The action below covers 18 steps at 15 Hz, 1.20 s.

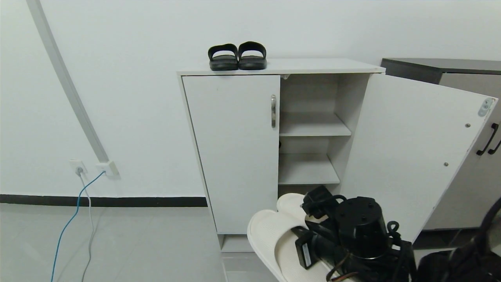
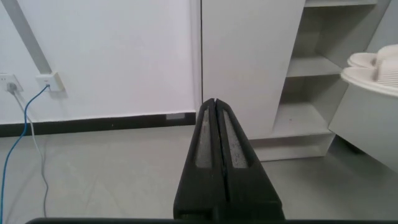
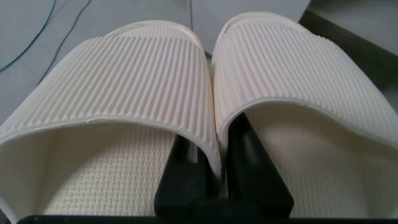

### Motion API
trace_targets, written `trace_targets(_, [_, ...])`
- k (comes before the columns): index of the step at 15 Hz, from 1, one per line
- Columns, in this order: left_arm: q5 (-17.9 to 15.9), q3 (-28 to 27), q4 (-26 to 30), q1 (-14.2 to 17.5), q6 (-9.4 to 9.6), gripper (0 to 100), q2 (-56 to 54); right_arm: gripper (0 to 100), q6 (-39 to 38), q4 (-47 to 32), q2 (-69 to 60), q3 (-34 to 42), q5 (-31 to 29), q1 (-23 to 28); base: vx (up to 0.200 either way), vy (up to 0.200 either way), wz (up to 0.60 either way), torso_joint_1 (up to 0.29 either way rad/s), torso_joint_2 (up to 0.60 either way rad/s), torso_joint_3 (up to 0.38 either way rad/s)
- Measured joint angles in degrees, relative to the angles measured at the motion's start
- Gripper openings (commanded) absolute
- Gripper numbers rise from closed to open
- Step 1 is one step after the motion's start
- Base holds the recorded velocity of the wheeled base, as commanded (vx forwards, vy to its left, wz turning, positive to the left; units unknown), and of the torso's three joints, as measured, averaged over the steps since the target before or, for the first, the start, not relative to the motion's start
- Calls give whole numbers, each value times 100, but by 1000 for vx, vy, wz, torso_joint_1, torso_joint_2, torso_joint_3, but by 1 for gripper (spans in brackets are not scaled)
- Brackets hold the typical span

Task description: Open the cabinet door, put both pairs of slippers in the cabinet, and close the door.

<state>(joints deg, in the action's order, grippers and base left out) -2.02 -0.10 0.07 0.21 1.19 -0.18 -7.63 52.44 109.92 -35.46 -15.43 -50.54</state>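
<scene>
In the head view the cabinet (image 1: 231,156) stands with its right door (image 1: 411,156) swung wide and its left door shut, so the opening step looks done. The two shelves (image 1: 313,125) behind the open door carry nothing. The black slippers (image 1: 237,56) sit side by side on the cabinet top, at its front edge and nearer the left corner. The white slippers (image 1: 274,231) hang low in front of the open side, outside the cabinet, carried by the right gripper (image 1: 313,223). From here the wrist hides the grip itself, so the hold seems firm rather than plainly is.

In the left wrist view the left gripper (image 2: 214,109) has its fingers pressed flat together with nothing between them, above the bare floor (image 2: 112,168).

The right wrist view settles the hold. The claw's fingers pinch the two inner side walls of the white pair together, one ribbed strap to either side.

By my reading roughly a third is done. The white pair has yet to go on a shelf, the black pair is untouched, and the door remains to be closed.
</scene>
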Motion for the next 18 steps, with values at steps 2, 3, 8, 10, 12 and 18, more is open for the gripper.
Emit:
trace_targets(2, [0, 0, 0, -2, -5, 0, 0, 0, -227, 0, 513, -610, -741, -61, 0, 0, 0, 0, 0, 0])
trace_targets(3, [-2, 0, 0, -5, -7, 0, 0, 0, -285, -6, 755, -902, -1248, -72, 0, 0, 0, 0, 0, 0])
trace_targets(8, [9, 0, 2, 0, -60, 0, 0, 0, -408, -30, 1692, -1941, -2475, 7, 0, 0, 0, 0, 0, 0])
trace_targets(10, [44, 0, 2, 0, -95, 0, 0, 0, -429, -28, 1893, -2049, -2609, 60, 0, -100, 0, 1, 1, -1])
trace_targets(12, [55, 0, 2, 0, -98, 0, 0, 0, -440, -20, 1990, -2121, -2627, 126, 0, -200, 0, 0, 0, 0])
trace_targets(18, [55, 0, 0, 4, -95, 0, 2, 0, -556, -30, 2221, -2303, -2743, 347, 0, -167, 0, 4, 1, 2])
